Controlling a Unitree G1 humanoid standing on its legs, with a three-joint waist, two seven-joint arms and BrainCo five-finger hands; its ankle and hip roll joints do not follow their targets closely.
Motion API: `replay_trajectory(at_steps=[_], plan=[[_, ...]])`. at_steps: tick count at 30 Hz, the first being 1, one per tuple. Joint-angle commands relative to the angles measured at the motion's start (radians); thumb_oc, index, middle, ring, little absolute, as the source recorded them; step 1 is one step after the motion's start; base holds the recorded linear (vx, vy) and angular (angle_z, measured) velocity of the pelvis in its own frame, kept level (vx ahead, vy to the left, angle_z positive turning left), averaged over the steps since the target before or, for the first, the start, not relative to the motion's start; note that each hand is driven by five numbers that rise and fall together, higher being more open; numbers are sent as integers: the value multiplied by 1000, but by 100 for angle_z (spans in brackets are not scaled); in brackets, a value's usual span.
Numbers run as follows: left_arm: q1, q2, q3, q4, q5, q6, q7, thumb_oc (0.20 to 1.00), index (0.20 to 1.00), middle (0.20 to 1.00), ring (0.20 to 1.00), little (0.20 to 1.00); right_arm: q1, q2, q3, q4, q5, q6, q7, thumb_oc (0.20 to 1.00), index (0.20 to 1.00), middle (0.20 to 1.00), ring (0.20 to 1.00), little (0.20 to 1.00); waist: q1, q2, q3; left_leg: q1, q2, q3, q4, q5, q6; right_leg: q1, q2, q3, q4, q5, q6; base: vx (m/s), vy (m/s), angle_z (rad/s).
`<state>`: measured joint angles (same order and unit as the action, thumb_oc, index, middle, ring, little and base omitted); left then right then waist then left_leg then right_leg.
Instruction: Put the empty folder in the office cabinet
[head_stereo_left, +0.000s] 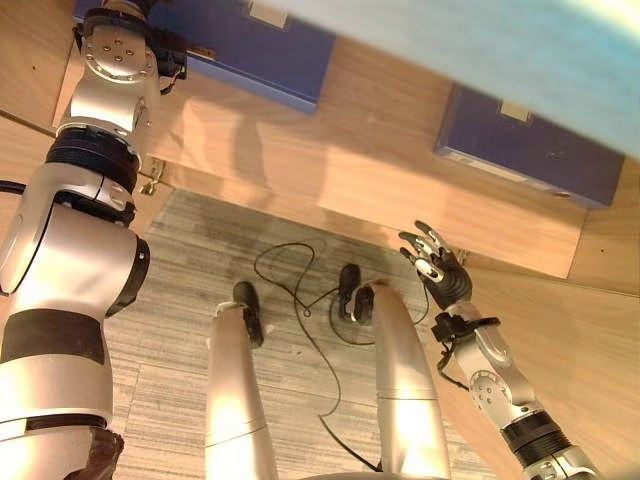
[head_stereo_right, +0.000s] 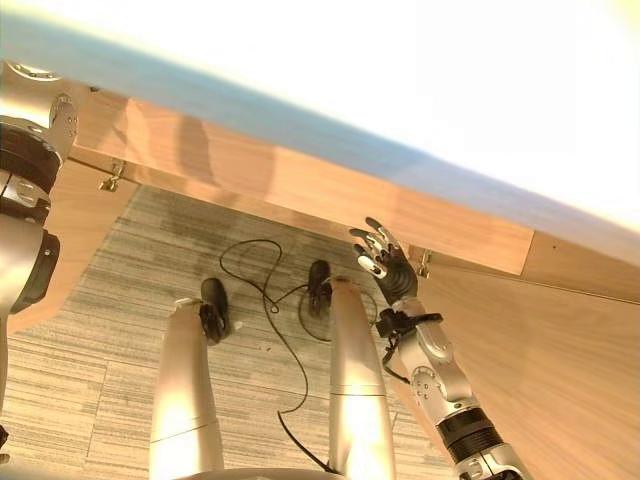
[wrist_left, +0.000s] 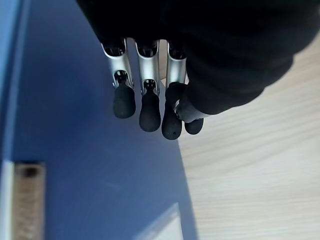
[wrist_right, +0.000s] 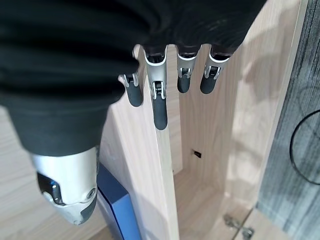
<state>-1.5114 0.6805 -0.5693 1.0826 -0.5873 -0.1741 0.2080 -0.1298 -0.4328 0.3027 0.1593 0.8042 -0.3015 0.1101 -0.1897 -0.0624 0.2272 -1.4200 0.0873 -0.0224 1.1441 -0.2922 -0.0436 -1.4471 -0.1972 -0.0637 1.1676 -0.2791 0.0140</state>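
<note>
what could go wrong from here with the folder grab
1. Two similar blue folders lie on the wood top: the left folder under the left hand, and the right folder. Nothing shows which is empty, so the wrong one may be taken.
2. The left hand's fingers are nearly shut at that folder's edge, not curled round it; it may slide, not lift.
3. The open right hand is near a wooden panel and could knock it.
</note>
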Motion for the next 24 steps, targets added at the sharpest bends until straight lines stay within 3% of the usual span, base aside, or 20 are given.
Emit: replay_trajectory(at_steps=[1,5,6,8,13,14,15,17,21,24], plan=[[-28,-1,63,-57,-53,-102,22,200,200,200,200,200,16,2,44,-28,-17,1,5,1000,1000,1000,1000,1000,-34,46,9,73,-4,-90,-58,-60,6,88,-5,36,-55,-26,98,-25,-2,3],[173,-49,152,-286,-27,-150,54,200,200,200,200,200,7,31,56,40,-57,-3,-10,1000,1000,1000,1000,1000,-12,44,9,144,0,-91,-185,-14,-1,155,-9,19,-164,18,110,-59,3,5],[309,-88,210,-416,-12,-169,64,200,200,200,200,200,2,40,64,73,-90,-2,-16,1000,1000,1000,1000,1000,3,37,18,209,2,-82,-281,18,-8,210,-11,8,-240,44,118,-75,12,10],[374,-103,233,-473,0,-173,65,200,200,200,200,200,3,47,66,95,-92,-3,-15,1000,1000,1000,1000,1000,7,36,22,243,-1,-75,-331,34,-9,240,-10,2,-280,62,124,-61,20,9],[703,-193,312,-738,33,-203,1,200,200,200,200,200,23,87,66,209,-143,20,-9,1000,1000,1000,1000,1000,38,33,22,449,-19,-57,-607,131,-26,420,-9,-18,-533,166,156,-56,28,11],[756,-212,317,-766,34,-206,-18,200,200,200,200,200,27,91,62,225,-158,26,-8,1000,1000,1000,1000,1000,43,32,19,481,-22,-55,-650,143,-28,450,-12,-24,-582,187,162,-113,39,4],[810,-234,328,-796,26,-207,-38,200,200,200,200,200,34,96,62,240,-169,32,-6,1000,1000,1000,1000,1000,46,28,20,517,-27,-49,-718,202,-28,488,-16,-36,-662,248,156,-95,33,4],[914,-265,335,-860,-4,-210,-82,200,200,200,200,200,46,103,54,274,-192,43,-8,1000,1000,1000,1000,1000,59,26,17,624,-32,-47,-832,239,-37,587,-24,-54,-778,296,170,-30,39,7],[1124,-285,322,-928,-12,-186,-181,200,200,200,200,200,86,115,27,347,-231,72,-4,1000,1000,1000,1000,1000,88,21,-3,836,-45,-36,-1004,285,-49,798,-42,-81,-969,366,192,78,77,6],[1198,-288,312,-945,-22,-169,-214,200,200,200,200,200,109,121,11,375,-250,81,-7,1000,1000,1000,1000,1000,100,18,-8,913,-51,-32,-1051,297,-49,882,-49,-94,-1011,381,200,112,85,-6]])
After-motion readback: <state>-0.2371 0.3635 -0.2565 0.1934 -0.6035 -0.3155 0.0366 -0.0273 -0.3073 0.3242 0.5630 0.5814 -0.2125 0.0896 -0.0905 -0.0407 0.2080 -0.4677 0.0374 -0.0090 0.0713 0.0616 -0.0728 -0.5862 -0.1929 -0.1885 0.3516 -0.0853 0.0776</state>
